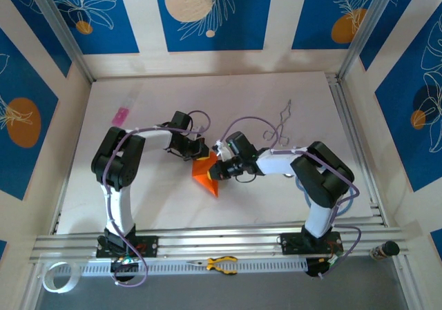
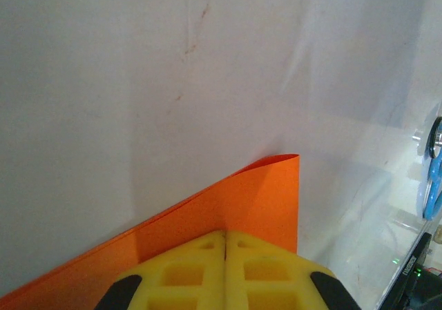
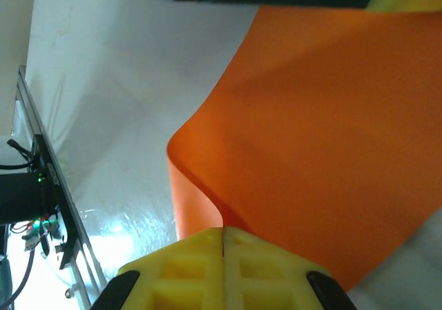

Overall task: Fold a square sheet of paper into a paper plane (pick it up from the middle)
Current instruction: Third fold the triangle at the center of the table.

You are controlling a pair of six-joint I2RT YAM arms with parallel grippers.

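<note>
The square sheet of paper (image 1: 205, 175) is bright orange, folded over and held up off the white table between my two arms. In the left wrist view its doubled layers (image 2: 255, 199) run up to a sharp corner. My left gripper (image 2: 225, 235) is shut on the paper's edge, yellow fingers pressed together. In the right wrist view the sheet (image 3: 324, 137) curves in a loose loop, and my right gripper (image 3: 223, 231) is shut on its lower fold. From above, the left gripper (image 1: 199, 151) and right gripper (image 1: 219, 166) nearly meet over the sheet. A paper plane is out of view.
A small pink object (image 1: 121, 115) lies at the back left. A bent wire (image 1: 282, 120) lies at the back right. Yellow-handled pliers (image 1: 221, 263) and a tape roll (image 1: 55, 277) sit beyond the aluminium rail (image 1: 221, 241) at the near edge.
</note>
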